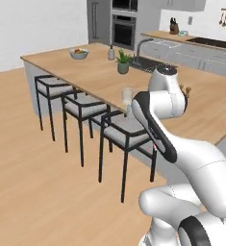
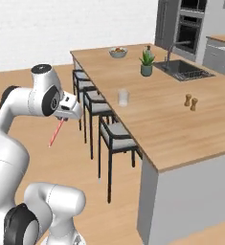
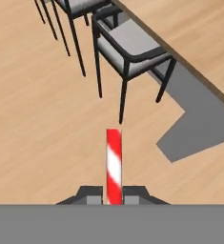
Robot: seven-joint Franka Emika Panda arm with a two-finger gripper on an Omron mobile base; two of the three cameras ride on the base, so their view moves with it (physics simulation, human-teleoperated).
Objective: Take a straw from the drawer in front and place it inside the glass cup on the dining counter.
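My gripper (image 3: 114, 195) is shut on the red and white striped straw (image 3: 114, 164), which sticks out between the two dark fingers toward the wooden floor. From the right base camera the straw (image 2: 56, 133) hangs slanted below the gripper (image 2: 62, 118), left of the dining counter (image 2: 162, 112) and above the floor. The clear glass cup (image 2: 123, 97) stands upright near the counter's stool-side edge, well apart from the straw. In the left base view the cup (image 1: 127, 94) sits on the counter (image 1: 93, 72) just beside my arm. The drawer is in view past the counter, by the far cabinets.
Three black stools with grey seats (image 2: 115, 135) line the counter's edge, the nearest one (image 3: 132, 40) ahead of the hand. On the counter are a potted plant (image 2: 146, 63), a bowl (image 2: 118, 52), a dark sink (image 2: 183, 70) and two brown shakers (image 2: 191, 101).
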